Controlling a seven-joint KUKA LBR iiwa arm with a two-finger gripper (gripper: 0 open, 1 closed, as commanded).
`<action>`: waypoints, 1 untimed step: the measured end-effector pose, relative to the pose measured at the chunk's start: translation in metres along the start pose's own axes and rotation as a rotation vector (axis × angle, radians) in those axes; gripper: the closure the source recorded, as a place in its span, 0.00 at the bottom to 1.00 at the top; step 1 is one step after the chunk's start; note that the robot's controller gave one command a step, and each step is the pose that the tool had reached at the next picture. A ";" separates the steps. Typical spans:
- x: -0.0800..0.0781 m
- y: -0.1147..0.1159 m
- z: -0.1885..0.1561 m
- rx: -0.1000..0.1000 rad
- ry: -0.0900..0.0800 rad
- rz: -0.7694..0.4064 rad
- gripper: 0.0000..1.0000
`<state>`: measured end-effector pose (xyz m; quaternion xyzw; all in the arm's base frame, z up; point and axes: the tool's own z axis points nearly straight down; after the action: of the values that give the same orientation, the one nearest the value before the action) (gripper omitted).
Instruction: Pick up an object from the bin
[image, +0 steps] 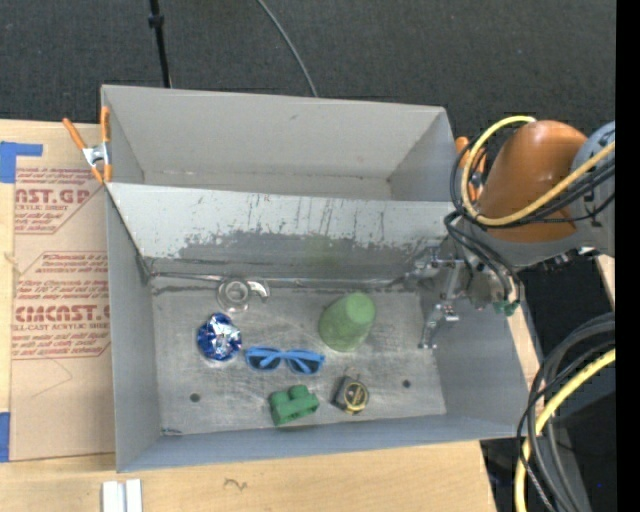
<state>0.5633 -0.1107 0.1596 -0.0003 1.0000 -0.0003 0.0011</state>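
Observation:
My gripper (432, 325) hangs over the right part of the bin floor, fingers pointing down and standing apart with nothing between them. A light green cup (347, 320) lies on its side to the left of the fingers, a short gap away. Below it, near the front wall, sits a small black and yellow tape measure (351, 394). Further left along the front lie a green toy block (292, 404) and blue sunglasses (284, 359).
A blue and white ball (218, 338) and a clear glass-like ring piece (238, 292) lie at the left of the floor. The bin's sloped right wall rises close beside the gripper. The arm with its orange cover and cables stands over the right rim.

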 end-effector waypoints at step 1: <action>-0.022 0.100 0.010 -0.004 0.000 0.256 0.00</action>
<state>0.5853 -0.0108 0.1494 0.1273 0.9919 0.0019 0.0011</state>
